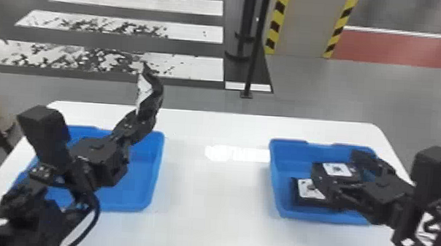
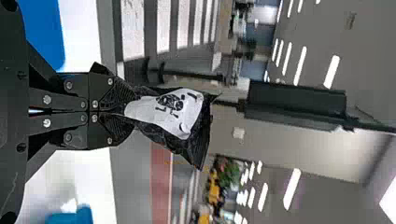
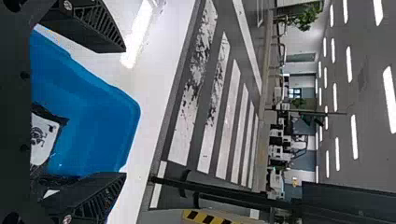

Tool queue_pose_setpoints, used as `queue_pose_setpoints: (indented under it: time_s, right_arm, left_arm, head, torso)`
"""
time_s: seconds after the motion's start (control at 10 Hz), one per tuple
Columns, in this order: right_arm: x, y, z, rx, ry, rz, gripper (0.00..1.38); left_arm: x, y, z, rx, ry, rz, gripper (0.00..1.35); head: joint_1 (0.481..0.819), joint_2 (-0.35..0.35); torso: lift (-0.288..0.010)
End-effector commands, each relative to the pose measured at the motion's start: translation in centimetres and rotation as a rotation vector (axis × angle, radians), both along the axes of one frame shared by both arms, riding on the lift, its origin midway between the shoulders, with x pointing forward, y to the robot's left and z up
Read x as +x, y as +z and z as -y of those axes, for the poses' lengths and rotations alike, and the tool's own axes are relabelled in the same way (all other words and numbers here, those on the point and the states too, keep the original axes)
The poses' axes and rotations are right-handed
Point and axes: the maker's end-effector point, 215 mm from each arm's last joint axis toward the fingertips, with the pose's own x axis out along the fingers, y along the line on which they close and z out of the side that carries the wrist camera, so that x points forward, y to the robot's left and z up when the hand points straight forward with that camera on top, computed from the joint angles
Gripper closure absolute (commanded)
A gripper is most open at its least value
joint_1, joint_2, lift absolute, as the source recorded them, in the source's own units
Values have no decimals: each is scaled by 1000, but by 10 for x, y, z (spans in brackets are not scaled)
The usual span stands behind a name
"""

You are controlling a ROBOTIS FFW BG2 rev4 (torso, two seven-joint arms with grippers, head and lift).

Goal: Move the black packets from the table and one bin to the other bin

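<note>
Where the right bin (image 1: pixel 276 188) sits, four o'clock in the head view: black, white-labelled packets (image 1: pixel 304 200); right gripper (image 1: pixel 339 167) low there, fingers wide apart. Left bin (image 1: pixel 136 199): eight o'clock, beneath the left arm. Left gripper (image 1: pixel 148 109): ten o'clock, raised, pinching one crumpled black packet (image 1: pixel 156 84); left wrist view adds its label's dark graphic. Beyond: striped floor (image 1: pixel 194 66).
</note>
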Motion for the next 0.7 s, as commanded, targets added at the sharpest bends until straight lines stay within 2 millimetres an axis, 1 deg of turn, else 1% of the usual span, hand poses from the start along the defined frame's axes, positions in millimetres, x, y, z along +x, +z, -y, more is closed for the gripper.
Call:
queue_pose_setpoints:
  time_s: [0.0,0.1,0.2,0.3,0.4,0.5,0.6]
  right_arm:
    - [0,22,-8,17,14,42,71]
    - [-1,32,-11,23,21,59,73]
    - [-2,45,-19,40,37,82,73]
    - [-3,63,-32,63,62,110,75]
    - [-6,83,-55,102,110,122,75]
    - [-11,109,-79,110,164,146,76]
    - [-18,118,-102,133,226,117,76]
  left_arm:
    - [-21,15,66,-167,-159,-14,1213]
    - [-31,15,91,-209,-220,-36,1213]
    - [-41,17,117,-251,-284,-57,1213]
    - [-48,19,132,-264,-321,-65,1213]
    - [-49,14,138,-257,-333,-77,1213]
    - [-45,8,136,-253,-328,-84,1213]
    - [-39,0,127,-233,-305,-89,1213]
  head:
    - [695,-124]
    - [695,-174]
    - [695,-195]
    - [695,-232]
    - [695,-254]
    - [695,-253]
    - [695,-229]
  torso:
    - [-110]
    - [-110]
    - [-110]
    - [-110]
    - [-110]
    - [-110]
    - [-110]
